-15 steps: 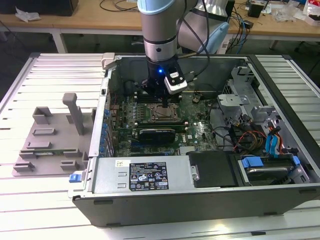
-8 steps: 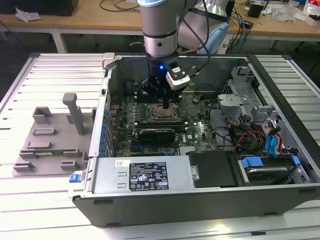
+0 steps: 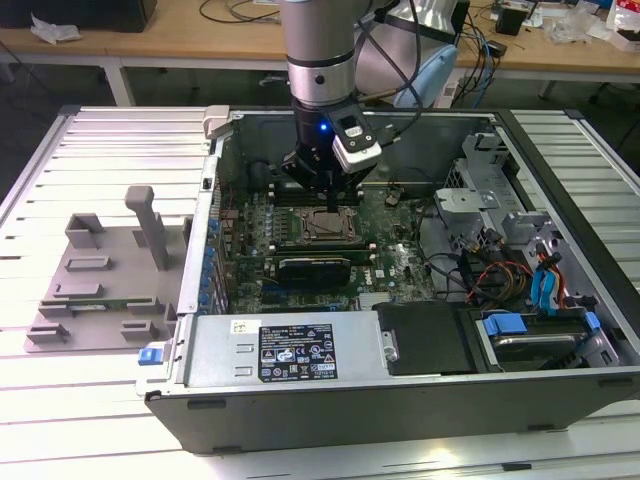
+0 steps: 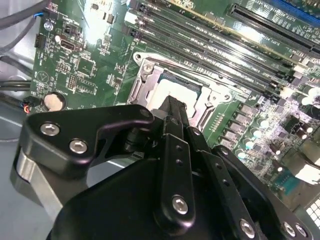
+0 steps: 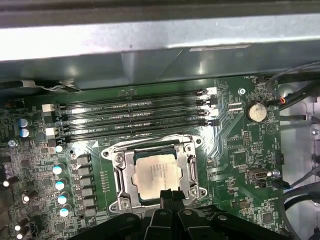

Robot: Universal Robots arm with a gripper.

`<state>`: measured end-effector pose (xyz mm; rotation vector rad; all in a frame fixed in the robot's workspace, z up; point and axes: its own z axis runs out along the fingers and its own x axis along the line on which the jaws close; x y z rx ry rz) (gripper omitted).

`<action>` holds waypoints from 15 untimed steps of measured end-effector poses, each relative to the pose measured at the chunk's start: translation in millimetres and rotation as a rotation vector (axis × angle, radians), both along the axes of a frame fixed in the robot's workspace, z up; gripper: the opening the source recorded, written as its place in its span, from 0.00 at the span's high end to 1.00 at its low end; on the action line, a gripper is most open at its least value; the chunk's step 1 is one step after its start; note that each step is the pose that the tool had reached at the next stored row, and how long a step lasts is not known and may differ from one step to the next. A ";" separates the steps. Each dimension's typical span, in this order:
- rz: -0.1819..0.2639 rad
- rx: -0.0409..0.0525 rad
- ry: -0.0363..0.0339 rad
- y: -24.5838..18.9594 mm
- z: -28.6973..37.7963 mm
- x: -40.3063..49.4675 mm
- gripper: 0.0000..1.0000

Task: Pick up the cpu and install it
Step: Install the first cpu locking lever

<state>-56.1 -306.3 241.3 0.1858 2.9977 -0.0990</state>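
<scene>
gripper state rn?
Gripper: fingers shut together, holding nothing, tips at the edge of the cpu, which lies in the socket.

the arm (image 3: pixel 320 50) comes down near vertical in the exterior view, wrist pointing straight down; a blue light glows on the wrist housing; the gripper (image 3: pixel 333 205) hangs at its lower end; in both wrist views its black fingers (image 5: pixel 170 199) lie pressed together, tips meeting in a narrow point
</scene>
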 end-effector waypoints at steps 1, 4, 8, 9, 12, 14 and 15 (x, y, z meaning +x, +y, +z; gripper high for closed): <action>0.000 0.0176 0.0070 -0.1 -0.2 0.1 0.89; -0.001 0.0689 0.0484 -2.4 -0.7 2.5 0.89; 0.001 0.0689 0.0514 -2.5 -1.0 7.5 0.89; 0.003 0.0687 0.0516 -2.7 -1.0 7.7 0.89; 0.013 0.0685 0.0519 -5.4 -1.1 7.7 0.89; 0.018 0.0684 0.0520 -5.9 -1.1 7.7 0.89; 0.018 0.0684 0.0521 -5.9 -1.1 7.7 0.89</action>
